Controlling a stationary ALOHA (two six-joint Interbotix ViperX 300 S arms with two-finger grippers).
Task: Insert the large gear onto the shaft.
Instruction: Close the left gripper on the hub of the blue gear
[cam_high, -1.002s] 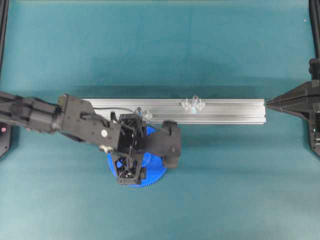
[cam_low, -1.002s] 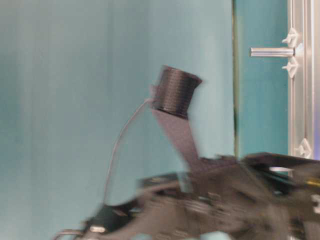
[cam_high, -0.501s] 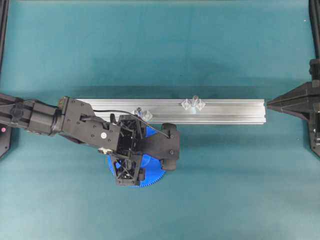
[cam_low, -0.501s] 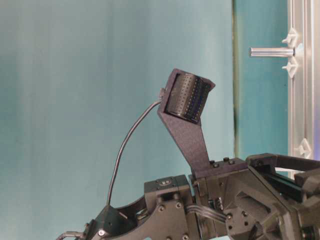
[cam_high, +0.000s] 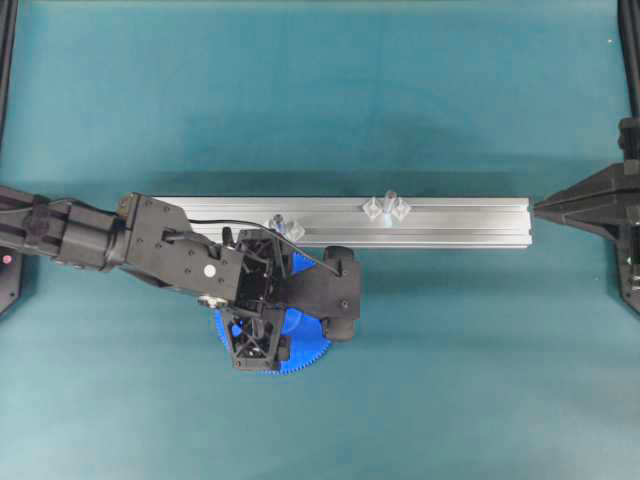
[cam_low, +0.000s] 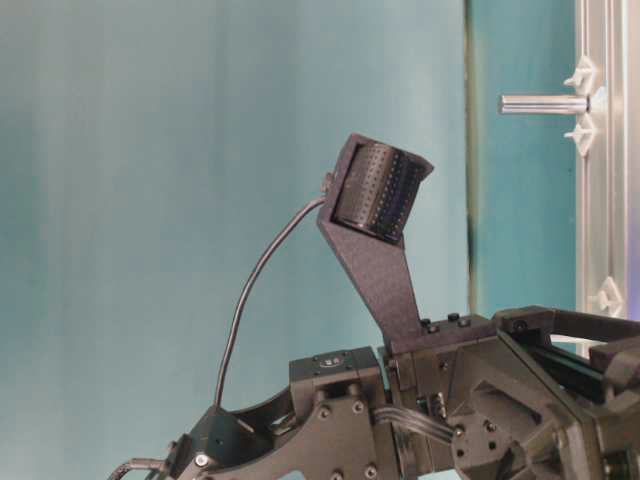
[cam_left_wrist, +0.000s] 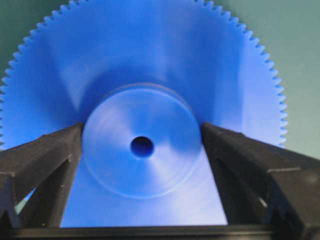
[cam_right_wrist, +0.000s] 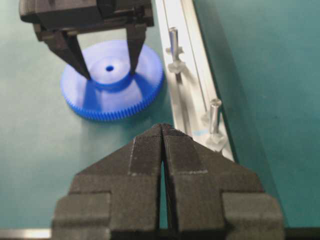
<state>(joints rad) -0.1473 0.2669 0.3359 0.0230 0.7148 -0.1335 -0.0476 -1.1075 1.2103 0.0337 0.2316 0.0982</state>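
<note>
- Reaching down over the gear (cam_high: 300, 345), the left arm (cam_high: 90, 235) is at the grasping step; the gear lies flat on the teal table (cam_high: 450, 380), just on the near side of the rail (cam_high: 460, 222), so lifting and inserting are not yet done.
- The rail is a long aluminium bar that lies left to right across the middle of the table. The shaft (cam_high: 390, 200) stands upright on it, to the right of the gear and a little farther back, and a second, shorter pin (cam_high: 279, 222) stands on the rail close to the left gripper.
- The gear is large, flat and blue, with fine teeth all round. Its raised hub (cam_left_wrist: 142, 147) with the small dark hole is in the middle of the left wrist view.
- The left gripper (cam_left_wrist: 142, 145) is wide open. Its two fingers (cam_left_wrist: 45, 155) stand on either side of the hub, very near it or perhaps just touching, but it does not hold anything yet.
- I think the next move calls for closing on the hub evenly, then lifting the gear flat and carrying it right and back, until the hole is exactly above the shaft.
- The right gripper (cam_right_wrist: 163, 131) is closed and empty, parked at the right end of the rail, well apart from the gear.
</note>
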